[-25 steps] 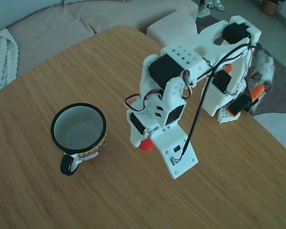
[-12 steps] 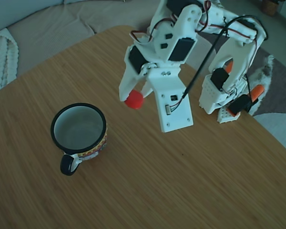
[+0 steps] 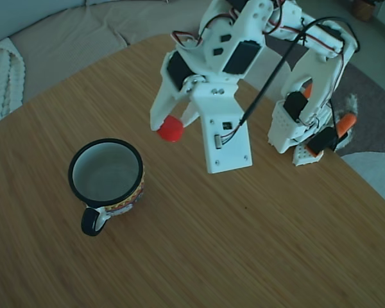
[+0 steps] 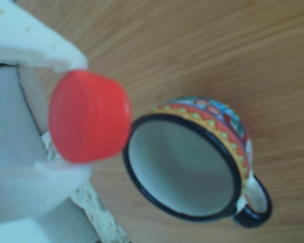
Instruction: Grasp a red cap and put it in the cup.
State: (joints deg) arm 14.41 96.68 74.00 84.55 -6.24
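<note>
Your white two-finger gripper clamps small round red plastic cap, raised above wooden table, right of white enamel black-rimmed mug.

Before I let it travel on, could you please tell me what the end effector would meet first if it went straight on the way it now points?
Probably the bare wooden table, short of the white enamel mug. The end effector, shut on the small red plastic cap, points down and left; depth is unclear.

White printed arm with black servos, red and black cables (orange clamps at base).
</note>
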